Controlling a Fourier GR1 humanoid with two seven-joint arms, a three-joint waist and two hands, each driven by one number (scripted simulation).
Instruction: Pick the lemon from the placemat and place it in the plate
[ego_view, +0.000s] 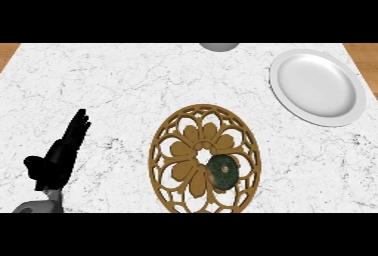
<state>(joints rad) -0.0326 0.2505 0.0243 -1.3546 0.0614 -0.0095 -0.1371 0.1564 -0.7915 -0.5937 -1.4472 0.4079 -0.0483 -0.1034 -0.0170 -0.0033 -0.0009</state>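
Note:
A round golden-brown placemat (177, 130) with a cut-out flower pattern lies at the middle of the marble counter. On its right half sits a dark green, round fruit (222, 171), the only fruit here; it does not look yellow. A white plate (317, 86) lies at the far right, apart from the placemat. My left hand (60, 155) rests at the lower left with its fingers straight and pointing away, well to the left of the placemat and holding nothing. My right hand shows nowhere.
A grey rounded object (219, 46) peeks in at the counter's far edge. Wooden strips (363, 52) border the marble at both far corners.

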